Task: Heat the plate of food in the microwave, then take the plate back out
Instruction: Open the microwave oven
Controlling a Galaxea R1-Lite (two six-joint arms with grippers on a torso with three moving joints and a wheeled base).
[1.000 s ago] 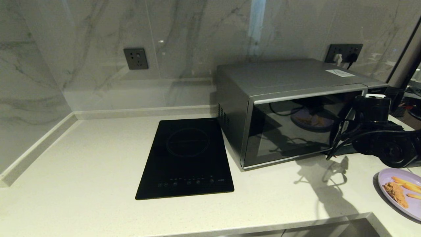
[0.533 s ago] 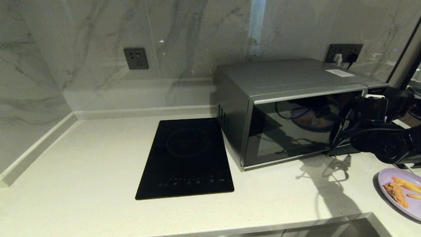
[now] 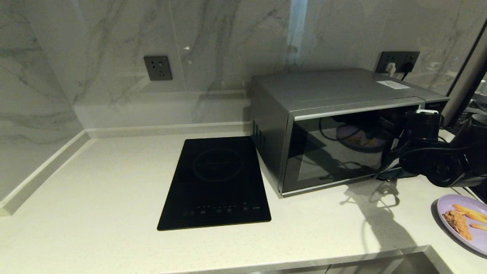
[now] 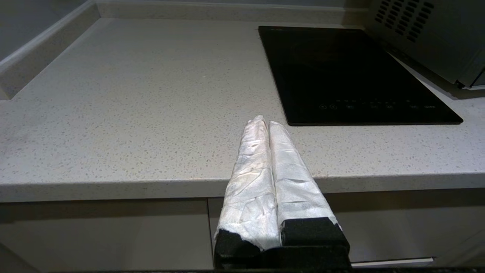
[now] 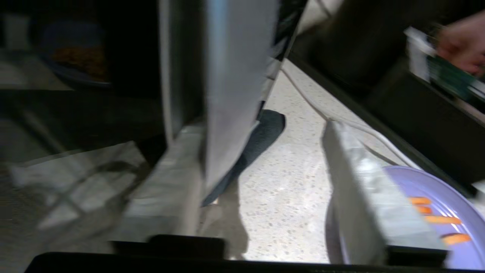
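Note:
The silver-grey microwave (image 3: 342, 114) stands at the right of the counter, its dark glass door facing me. My right gripper (image 5: 261, 129) is open at the door's right edge. The curved silver door strip (image 5: 235, 76) runs between its white-wrapped fingers (image 5: 352, 182), close against one of them. The lavender plate of food (image 3: 462, 222), with a brown fried piece and orange fries, sits on the counter at the far right, beside that arm (image 3: 437, 167). The plate (image 5: 435, 197) also shows beyond the other finger. My left gripper (image 4: 265, 121) is shut and empty, parked in front of the counter's edge.
A flat black glass hob (image 3: 215, 182) lies left of the microwave. The white speckled counter (image 3: 95, 190) meets marble walls at the back and left. A white cable (image 5: 303, 94) trails on the counter by the microwave. A person's hand (image 5: 458, 41) holds something at the far right.
My right arm has shifted a little left and back, closer to the microwave's right front edge. The plate and the left arm have not moved.

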